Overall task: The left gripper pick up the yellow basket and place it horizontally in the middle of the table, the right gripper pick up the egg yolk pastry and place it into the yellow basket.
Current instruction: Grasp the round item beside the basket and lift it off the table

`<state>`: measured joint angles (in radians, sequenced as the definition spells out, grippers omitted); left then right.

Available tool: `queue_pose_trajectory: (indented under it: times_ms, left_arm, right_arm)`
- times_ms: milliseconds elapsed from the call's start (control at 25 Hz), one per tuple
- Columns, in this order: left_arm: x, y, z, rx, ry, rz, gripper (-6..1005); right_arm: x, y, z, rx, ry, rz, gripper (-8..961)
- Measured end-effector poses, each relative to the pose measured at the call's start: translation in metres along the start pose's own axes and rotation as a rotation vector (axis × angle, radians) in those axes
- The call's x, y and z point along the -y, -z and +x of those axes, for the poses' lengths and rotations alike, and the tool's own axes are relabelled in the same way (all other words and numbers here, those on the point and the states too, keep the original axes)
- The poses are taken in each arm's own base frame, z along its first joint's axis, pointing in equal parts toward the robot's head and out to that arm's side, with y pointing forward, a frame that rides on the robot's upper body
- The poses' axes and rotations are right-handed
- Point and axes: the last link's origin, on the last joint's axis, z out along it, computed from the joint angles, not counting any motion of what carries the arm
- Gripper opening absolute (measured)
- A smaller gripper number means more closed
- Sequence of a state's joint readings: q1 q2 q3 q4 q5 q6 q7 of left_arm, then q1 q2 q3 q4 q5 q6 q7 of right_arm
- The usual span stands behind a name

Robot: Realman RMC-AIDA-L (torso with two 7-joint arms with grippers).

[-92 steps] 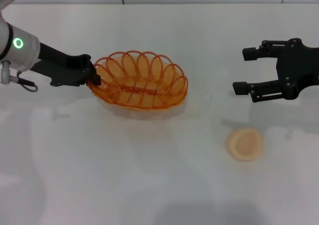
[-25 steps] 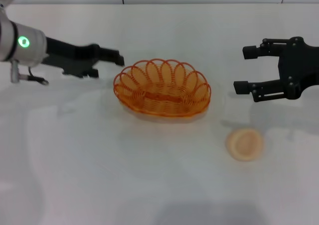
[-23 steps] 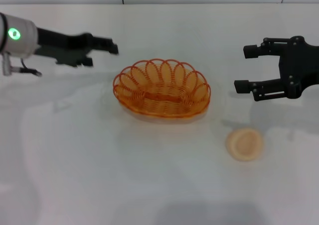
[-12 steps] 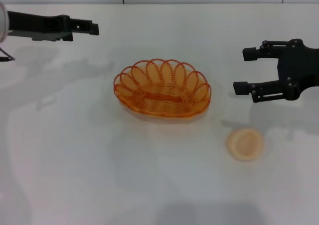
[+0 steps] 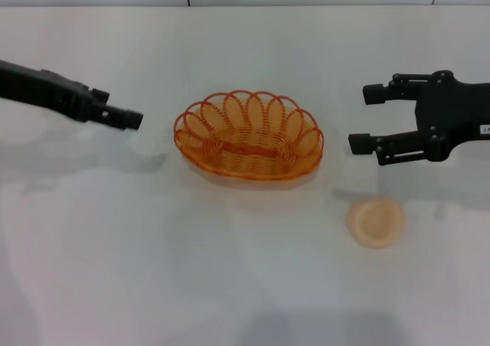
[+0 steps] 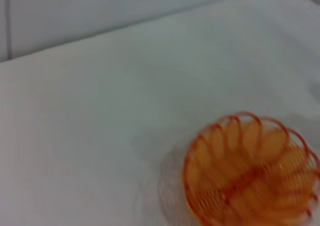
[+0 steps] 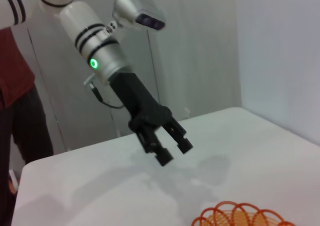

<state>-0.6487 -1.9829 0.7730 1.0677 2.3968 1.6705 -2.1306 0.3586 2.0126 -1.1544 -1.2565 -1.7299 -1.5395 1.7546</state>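
The yellow basket (image 5: 249, 135) rests lengthwise on the white table (image 5: 230, 285) near its middle, with nothing in it. My left gripper (image 5: 130, 119) hovers to the basket's left, apart from it. In the right wrist view the left gripper (image 7: 174, 152) has its fingers spread and holds nothing. The egg yolk pastry (image 5: 375, 222) lies on the table to the front right of the basket. My right gripper (image 5: 364, 119) hangs open above and behind the pastry, right of the basket. The left wrist view shows the basket (image 6: 250, 171); the right wrist view shows only the basket's rim (image 7: 240, 216).
A grey wall runs along the table's far edge (image 5: 245, 6). In the right wrist view a person in dark red (image 7: 15, 111) stands beyond the table's left side.
The basket was carried right, set down and released. My left gripper pulled away leftward and now sits higher, left of the basket. The right gripper has shifted slightly left.
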Motion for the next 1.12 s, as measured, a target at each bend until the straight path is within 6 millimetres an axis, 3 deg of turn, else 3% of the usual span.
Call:
queue_pose_trajectory:
  times_ms: [280,560,800,1120]
  left_arm:
    - [-0.015,0.009,-0.011,0.101,-0.143,-0.093,893]
    - [-0.029,-0.005,-0.014,0.157,-0.173,-0.141,893]
    - [-0.029,-0.009,-0.015,0.154,-0.17,-0.136,894]
    - [-0.034,-0.017,-0.017,0.149,-0.164,-0.152,893]
  right_arm:
    - [0.0,-0.001,0.006,-0.083,-0.053,0.008,829]
    - [0.0,0.005,0.02,-0.22,-0.121,0.028,829]
    - [0.0,0.006,0.032,-0.283,-0.142,0.039,829]
    - [0.007,-0.007,0.048,-0.326,-0.158,0.072,810]
